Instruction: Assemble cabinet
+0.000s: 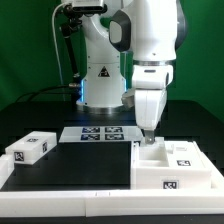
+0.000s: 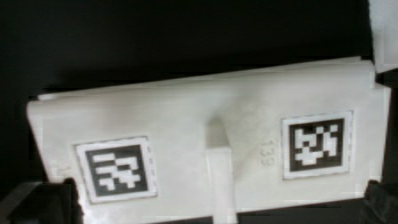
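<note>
Though plain white, cabinet [image 1: 165, 168] black-tagged.

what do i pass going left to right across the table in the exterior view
small block → marker board → cabinet body; the gripper overlaps the body, so it has no place in the order
</note>
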### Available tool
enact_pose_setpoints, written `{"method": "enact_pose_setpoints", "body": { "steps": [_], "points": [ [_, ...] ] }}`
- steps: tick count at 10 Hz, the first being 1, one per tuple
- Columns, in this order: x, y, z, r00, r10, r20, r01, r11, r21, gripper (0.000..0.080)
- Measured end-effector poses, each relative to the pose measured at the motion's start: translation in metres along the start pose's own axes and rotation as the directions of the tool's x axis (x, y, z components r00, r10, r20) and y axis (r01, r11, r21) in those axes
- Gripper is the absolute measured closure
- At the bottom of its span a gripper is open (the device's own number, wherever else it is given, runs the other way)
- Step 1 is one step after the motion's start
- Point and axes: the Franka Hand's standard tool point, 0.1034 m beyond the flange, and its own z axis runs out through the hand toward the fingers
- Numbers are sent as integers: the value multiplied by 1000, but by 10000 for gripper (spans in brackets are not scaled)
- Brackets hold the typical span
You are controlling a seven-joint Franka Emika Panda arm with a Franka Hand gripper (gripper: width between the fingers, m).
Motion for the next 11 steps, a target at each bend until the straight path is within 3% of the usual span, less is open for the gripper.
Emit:
{"method": "enact_pose_setpoints", "body": {
  "steps": [2, 3, 4, 5, 6, 7, 8, 9, 10, 11],
  "points": [
    [0, -3, 8, 1000, 0, -6, 0, 1000, 7, 2],
    [0, -4, 10, 1000, 1, -10, -1, 1000, 6, 52],
    [0, -5, 13, 1000, 2, -10, -2, 1000, 10, 52],
    [0, -6, 14, 1000, 2, -10, -2, 1000, 13, 227],
    [-1, -7, 15, 1000, 2, -9, -2, 1000, 16, 227],
    [-1, -8, 16, 1000, 2, -8, -2, 1000, 19, 416],
    [-1, -8, 17, 1000, 3, -7, -3, 1000, 22, 416],
    [-1, -8, 17, 1000, 3, -7, -3, 1000, 22, 630],
    [-1, -7, 16, 1000, 3, -9, -3, 1000, 18, 732],
    [-1, -7, 16, 1000, 3, -9, -3, 1000, 18, 732]
  ]
}}
